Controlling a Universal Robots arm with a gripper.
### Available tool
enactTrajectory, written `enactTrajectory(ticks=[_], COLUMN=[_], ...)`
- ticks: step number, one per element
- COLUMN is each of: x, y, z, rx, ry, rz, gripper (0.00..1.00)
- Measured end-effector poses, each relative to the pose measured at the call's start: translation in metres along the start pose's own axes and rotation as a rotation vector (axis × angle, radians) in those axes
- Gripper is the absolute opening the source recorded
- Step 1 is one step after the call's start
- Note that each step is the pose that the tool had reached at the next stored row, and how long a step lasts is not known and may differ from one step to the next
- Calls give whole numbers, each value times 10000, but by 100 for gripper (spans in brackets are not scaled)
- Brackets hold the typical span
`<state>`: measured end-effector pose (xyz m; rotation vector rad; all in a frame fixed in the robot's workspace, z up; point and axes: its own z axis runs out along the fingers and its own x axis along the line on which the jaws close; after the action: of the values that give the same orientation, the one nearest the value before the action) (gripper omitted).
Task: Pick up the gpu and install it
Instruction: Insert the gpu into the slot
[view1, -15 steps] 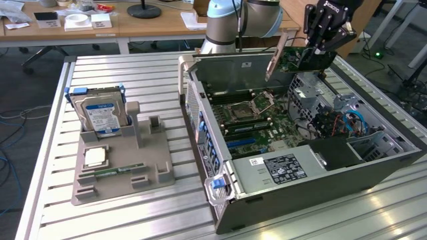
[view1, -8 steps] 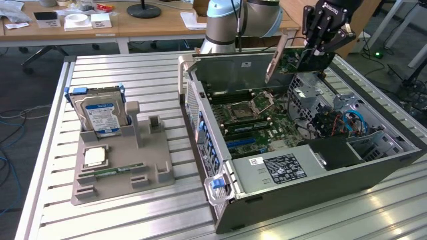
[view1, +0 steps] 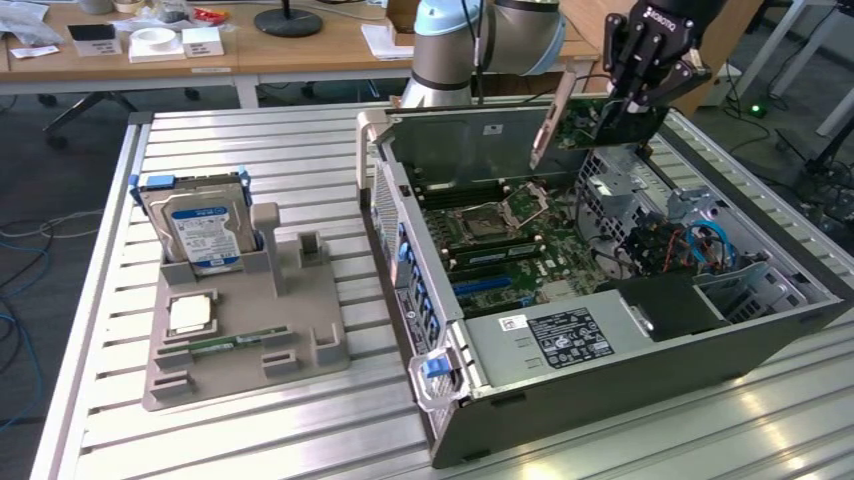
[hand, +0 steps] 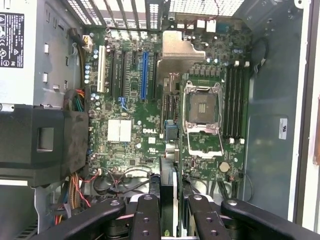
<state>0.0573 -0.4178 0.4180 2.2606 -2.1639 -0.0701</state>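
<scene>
Slatted metal table (view1: 240, 420), open computer case (view1: 747, 340); above it, gpu (view1: 587, 125) (hand: 169, 190) edge-on in the jaws' grip.

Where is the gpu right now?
The gpu is gripped in the pincer at the exterior view's upper right, over the open computer case.

Robotics lab, probably sharing an office-type room. Evidence: UR arm (view1: 487, 40) at a slatted aluminium table (view1: 240, 140), its gripper (view1: 638, 100) clamped on the gpu (view1: 587, 122) above an open tower case (view1: 747, 350) with a Dell motherboard (hand: 135, 130). A grey parts fixture (view1: 247, 340) has a hard drive (view1: 200, 225) stood in it. Behind: wooden desks (view1: 307, 50), an office chair base (view1: 94, 105), loose cables (view1: 20, 330) on the floor.
</scene>
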Motion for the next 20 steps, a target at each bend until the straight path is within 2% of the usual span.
enactTrajectory(ticks=[12, 20], x=[0, 0], y=[6, 28], z=[22, 85], rx=[1, 12], ry=[2, 6], rz=[-107, -134], gripper=[26, 26])
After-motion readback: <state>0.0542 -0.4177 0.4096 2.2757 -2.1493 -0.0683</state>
